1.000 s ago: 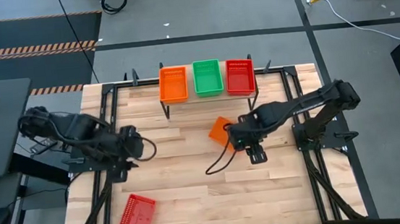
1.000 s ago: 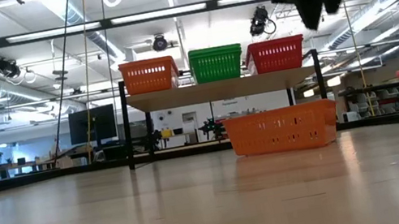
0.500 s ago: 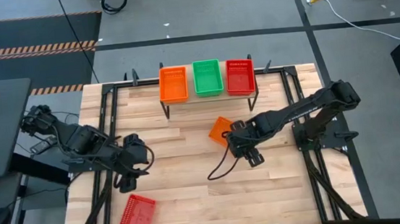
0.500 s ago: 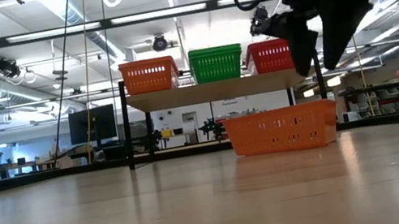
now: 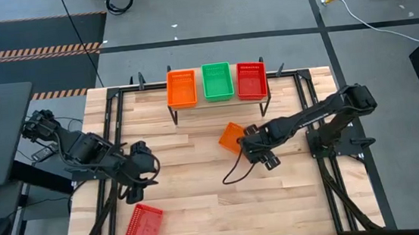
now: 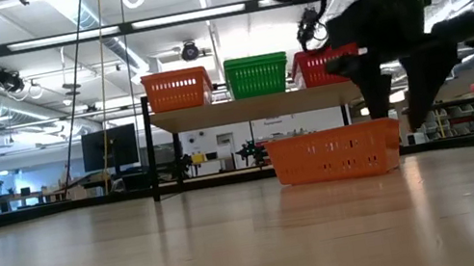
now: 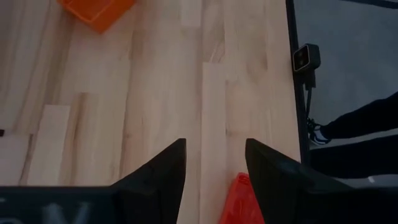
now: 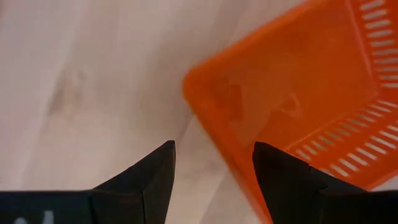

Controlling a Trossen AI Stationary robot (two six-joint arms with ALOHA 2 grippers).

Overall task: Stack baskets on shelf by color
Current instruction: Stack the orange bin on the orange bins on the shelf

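On the shelf (image 5: pixel 219 100) stand an orange basket stack (image 5: pixel 181 88), a green one (image 5: pixel 218 81) and a red one (image 5: pixel 251 79). A loose orange basket (image 5: pixel 232 136) sits flat on the table in front of the shelf. My right gripper (image 5: pixel 250 147) hangs open just above its near right corner (image 8: pixel 205 87), fingers pointing down; the low view shows it (image 6: pixel 401 119) at the basket's (image 6: pixel 332 153) right end. A loose red basket (image 5: pixel 143 227) lies near the table's near left corner. My left gripper (image 5: pixel 135 189) is open above the table beside it, the basket's corner (image 7: pixel 239 196) showing between its fingers.
Black frame rails (image 5: pixel 115 126) run along both table sides. A cable (image 5: pixel 233 172) loops from the right arm onto the table. A small camera (image 7: pixel 305 59) sits at the table's near edge, with a person's shoe (image 7: pixel 314 132) on the floor beyond. Bare wood (image 5: pixel 202 202) lies between the loose baskets.
My right gripper has come down and shifted slightly toward the far edge, nearing the loose orange basket's right end. My left gripper has swung toward the near edge, closer to the red basket, then held still. No basket has moved.
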